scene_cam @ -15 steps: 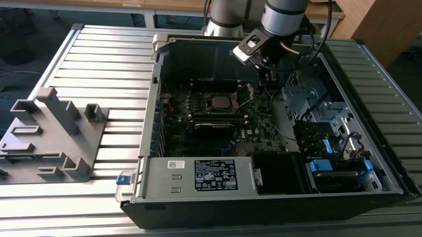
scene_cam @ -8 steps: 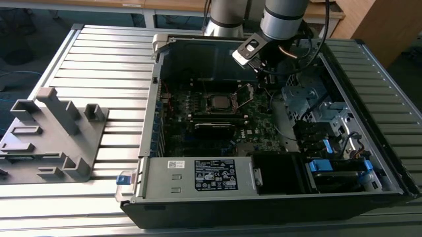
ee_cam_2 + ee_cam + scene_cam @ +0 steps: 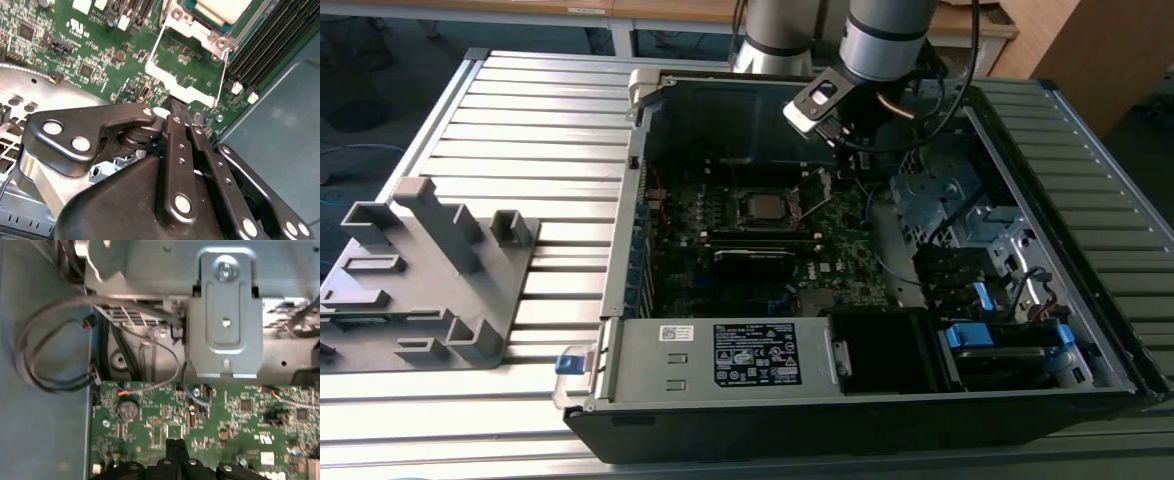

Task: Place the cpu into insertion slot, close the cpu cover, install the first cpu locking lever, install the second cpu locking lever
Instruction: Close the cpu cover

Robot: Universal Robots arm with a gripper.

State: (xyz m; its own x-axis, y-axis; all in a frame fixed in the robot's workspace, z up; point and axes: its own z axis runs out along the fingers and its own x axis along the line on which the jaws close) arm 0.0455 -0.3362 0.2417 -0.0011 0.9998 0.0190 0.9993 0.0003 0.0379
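Observation:
The cpu [image 3: 222, 10] lies flat in the socket [image 3: 761, 208] on the green motherboard, its pale silver top showing. The cpu cover [image 3: 180, 86], a thin silvery frame with an open window, is swung open away from the socket toward my gripper. In the exterior view it stands as thin bright lines at the socket's right side [image 3: 818, 190]. My gripper [image 3: 182, 112] is shut, its black fingertips right at the cover's free edge. I cannot tell whether they touch it. In the exterior view the gripper [image 3: 833, 165] hangs inside the case, just right of the socket.
The open computer case [image 3: 620, 250] lies on a slatted table. Black memory slots [image 3: 270, 45] run beside the socket. A metal bracket [image 3: 227, 315] and looped cables [image 3: 50, 355] sit past the board's edge. A grey fixture [image 3: 420, 270] stands at the exterior view's left.

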